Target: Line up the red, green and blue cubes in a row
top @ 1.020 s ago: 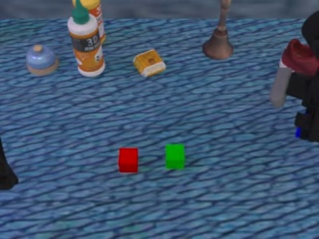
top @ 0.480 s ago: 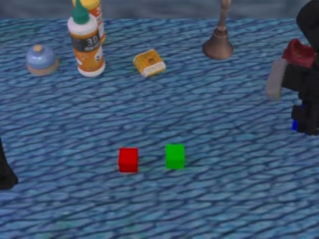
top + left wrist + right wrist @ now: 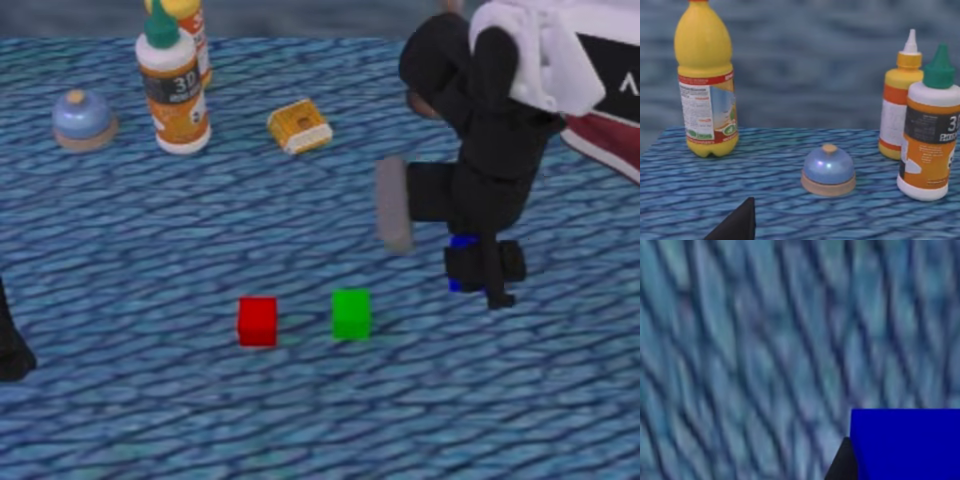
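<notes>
The red cube (image 3: 257, 321) and the green cube (image 3: 351, 313) rest side by side on the blue cloth in the middle of the top view, a cube's width apart. To the right of the green cube and slightly farther back, my right gripper (image 3: 478, 268) hangs above the cloth, shut on the blue cube (image 3: 461, 241). In the right wrist view the blue cube (image 3: 905, 445) sits against one dark fingertip (image 3: 842, 462). My left gripper (image 3: 10, 355) is parked at the left edge, and one of its fingertips (image 3: 740, 225) shows in the left wrist view.
A white-and-orange glue bottle (image 3: 172, 90), a second bottle (image 3: 192, 35) and a blue bell (image 3: 84, 118) stand at the back left. An orange-yellow block (image 3: 299, 127) lies mid-back. A yellow bottle (image 3: 707, 85) shows in the left wrist view. A dark red shoe (image 3: 612, 140) lies partly under the right arm.
My right arm has swung in from the right edge toward the middle, carrying the blue cube. It now covers the brown stand at the back. The red and green cubes have not moved.
</notes>
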